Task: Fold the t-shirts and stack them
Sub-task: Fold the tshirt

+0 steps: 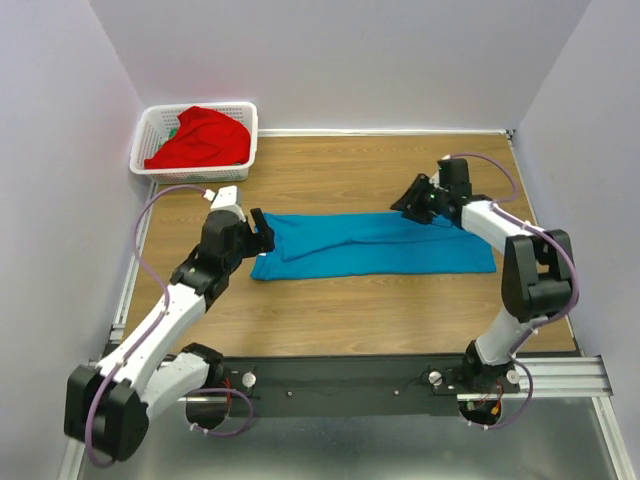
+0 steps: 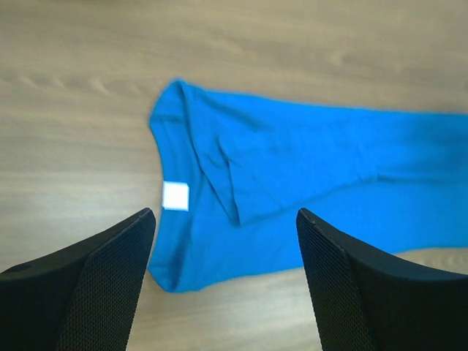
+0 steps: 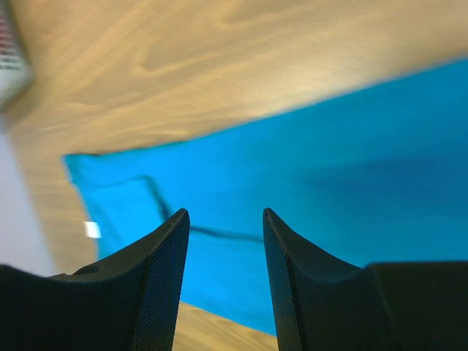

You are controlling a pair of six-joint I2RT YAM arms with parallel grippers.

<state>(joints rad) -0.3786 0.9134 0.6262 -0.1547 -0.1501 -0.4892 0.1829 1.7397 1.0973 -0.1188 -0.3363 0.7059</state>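
Observation:
A teal-blue t-shirt (image 1: 375,245) lies folded into a long strip across the middle of the wooden table. Its collar end with a white label (image 2: 175,196) faces my left gripper (image 1: 262,232), which hovers open just above that left end, nothing between its fingers. In the left wrist view the shirt (image 2: 307,168) spreads ahead of the wide-apart jaws. My right gripper (image 1: 415,200) hangs open over the strip's far edge, right of centre; the shirt (image 3: 307,168) fills only part of its wrist view. A bright red t-shirt (image 1: 200,138) lies crumpled in the basket.
A white lattice basket (image 1: 152,125) stands at the table's back left corner. Purple walls close in the left, back and right sides. Bare wood (image 1: 380,315) lies between the blue shirt and the metal rail (image 1: 400,375) at the near edge.

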